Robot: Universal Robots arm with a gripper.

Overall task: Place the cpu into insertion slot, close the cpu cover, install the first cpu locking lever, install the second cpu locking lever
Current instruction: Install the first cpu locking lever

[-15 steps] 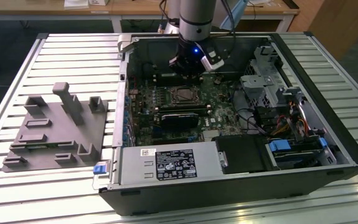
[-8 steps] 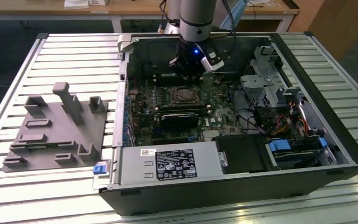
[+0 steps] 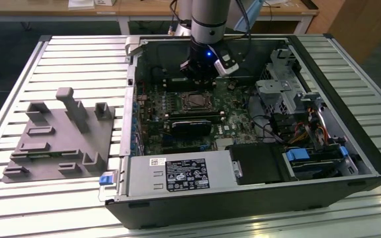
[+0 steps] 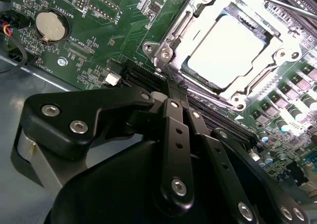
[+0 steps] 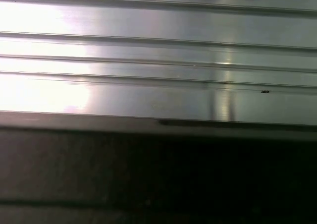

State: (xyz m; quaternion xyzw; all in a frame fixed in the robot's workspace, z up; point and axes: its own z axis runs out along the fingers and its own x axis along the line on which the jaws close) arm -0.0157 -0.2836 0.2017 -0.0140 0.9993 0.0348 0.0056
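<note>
The end effector (image 4: 174, 87), fingers together, hides part of the cpu cover (image 4: 171, 45) edge framing the cpu (image 4: 225, 48).

This is a robotics lab or test workshop. An open computer case (image 3: 257, 148) lies on a slatted aluminium table (image 3: 38, 198), with a robot arm (image 3: 210, 22) reaching down into the case. Beside the case sits a grey fixture block (image 3: 58, 141) with moulded holders. Behind the table stand wooden desks (image 3: 144, 10) over dark flooring.
</note>
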